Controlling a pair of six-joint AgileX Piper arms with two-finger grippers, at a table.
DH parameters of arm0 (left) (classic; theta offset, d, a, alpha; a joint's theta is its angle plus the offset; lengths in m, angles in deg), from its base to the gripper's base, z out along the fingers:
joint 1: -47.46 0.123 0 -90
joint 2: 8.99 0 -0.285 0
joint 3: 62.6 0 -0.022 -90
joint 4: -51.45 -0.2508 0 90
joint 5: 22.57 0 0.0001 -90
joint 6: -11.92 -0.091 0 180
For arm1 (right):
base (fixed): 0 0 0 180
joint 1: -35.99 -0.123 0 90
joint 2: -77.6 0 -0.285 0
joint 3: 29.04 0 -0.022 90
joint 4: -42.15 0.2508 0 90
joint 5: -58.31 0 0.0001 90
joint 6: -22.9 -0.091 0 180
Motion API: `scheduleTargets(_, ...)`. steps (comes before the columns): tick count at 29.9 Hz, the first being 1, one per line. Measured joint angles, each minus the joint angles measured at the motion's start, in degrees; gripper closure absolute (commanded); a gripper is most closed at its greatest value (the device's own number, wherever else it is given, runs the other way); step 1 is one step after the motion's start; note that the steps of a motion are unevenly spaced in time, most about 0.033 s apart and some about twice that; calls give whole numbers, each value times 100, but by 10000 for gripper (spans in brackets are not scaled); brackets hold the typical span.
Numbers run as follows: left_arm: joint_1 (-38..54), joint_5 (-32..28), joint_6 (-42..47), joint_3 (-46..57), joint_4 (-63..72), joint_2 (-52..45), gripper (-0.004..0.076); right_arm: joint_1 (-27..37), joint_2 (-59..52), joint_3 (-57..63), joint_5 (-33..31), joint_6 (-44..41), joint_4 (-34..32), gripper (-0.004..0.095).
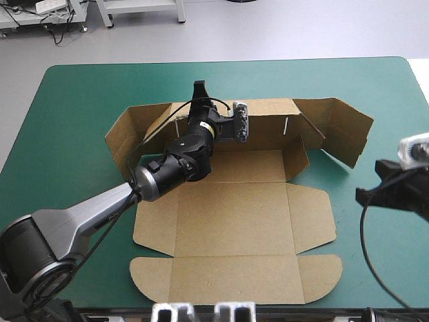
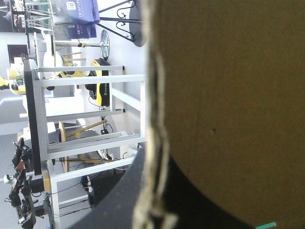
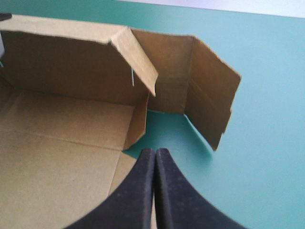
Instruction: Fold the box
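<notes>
Matt brown cardboard box (image 1: 234,215) on smooth teal-green cover (image 1: 67,121)

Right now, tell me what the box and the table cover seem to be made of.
The box: brown cardboard, matte and unprinted; pale raw cut edges, pressed crease lines and walls that stand stiffly point to it, probably corrugated. The teal-green cover: smooth, matte, even sheet; no weave shows, so fabric or mat stays open.
</notes>
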Motion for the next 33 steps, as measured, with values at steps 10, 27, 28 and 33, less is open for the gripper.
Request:
scheduleTargets(10,-21,-227,283,7,-239,0,734,0,2960,-2093,-13,508,953,929)
scheduleTargets(27,-39,-206,288,9,-314,0,734,-161,6971,-4430,-616,844,1217,931)
scheduleTargets(28,-39,-206,288,9,-329,0,734,-199,7008,-4421,-616,850,1166,931)
scheduleTargets(33,-39,-206,288,9,-376,0,734,-279,6817,-3926,-604,1222,1270,931)
